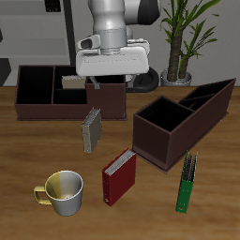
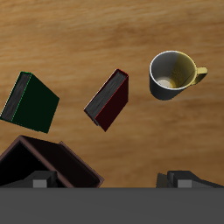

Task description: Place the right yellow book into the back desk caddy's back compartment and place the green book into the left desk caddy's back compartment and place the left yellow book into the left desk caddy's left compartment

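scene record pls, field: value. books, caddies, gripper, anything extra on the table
gripper: over the back desk caddy, fingers open
right yellow book: partly visible inside the back desk caddy
left yellow book: upright on the table, before the back desk caddy
green book: on the table, near the front edge
left desk caddy: skewed, compartments appear empty
red book: on the table, between mug and green book
mug: near the front edge

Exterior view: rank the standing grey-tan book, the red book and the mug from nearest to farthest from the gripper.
1. The left yellow book, standing just in front of the back desk caddy, below the gripper.
2. The red book, farther toward the table's front edge.
3. The mug, nearest the front edge.
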You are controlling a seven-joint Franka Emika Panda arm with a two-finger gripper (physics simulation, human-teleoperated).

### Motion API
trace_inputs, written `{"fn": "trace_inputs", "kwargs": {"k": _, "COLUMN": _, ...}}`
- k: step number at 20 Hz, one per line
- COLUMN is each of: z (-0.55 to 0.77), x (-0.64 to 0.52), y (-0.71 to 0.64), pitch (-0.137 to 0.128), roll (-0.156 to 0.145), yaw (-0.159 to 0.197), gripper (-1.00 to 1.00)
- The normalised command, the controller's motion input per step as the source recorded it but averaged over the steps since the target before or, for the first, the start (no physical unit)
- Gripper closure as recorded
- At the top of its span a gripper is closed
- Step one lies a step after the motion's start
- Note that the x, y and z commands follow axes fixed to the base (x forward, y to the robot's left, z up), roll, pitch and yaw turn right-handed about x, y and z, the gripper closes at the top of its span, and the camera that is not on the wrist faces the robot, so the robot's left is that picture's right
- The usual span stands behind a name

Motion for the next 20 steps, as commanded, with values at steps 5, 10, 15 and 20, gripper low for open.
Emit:
{"fn": "trace_inputs", "kwargs": {"k": 5, "z": -0.27, "x": 0.33, "y": 0.88, "pitch": 0.012, "roll": 0.032, "yaw": -0.062, "gripper": -1.00}}
{"fn": "trace_inputs", "kwargs": {"k": 10, "z": -0.20, "x": 0.17, "y": 0.59, "pitch": -0.020, "roll": 0.015, "yaw": 0.007, "gripper": -1.00}}
{"fn": "trace_inputs", "kwargs": {"k": 15, "z": -0.02, "x": 0.04, "y": 0.65, "pitch": -0.042, "roll": 0.025, "yaw": -0.024, "gripper": -1.00}}
{"fn": "trace_inputs", "kwargs": {"k": 20, "z": -0.07, "x": 0.24, "y": 0.42, "pitch": 0.038, "roll": -0.070, "yaw": -0.106, "gripper": -1.00}}
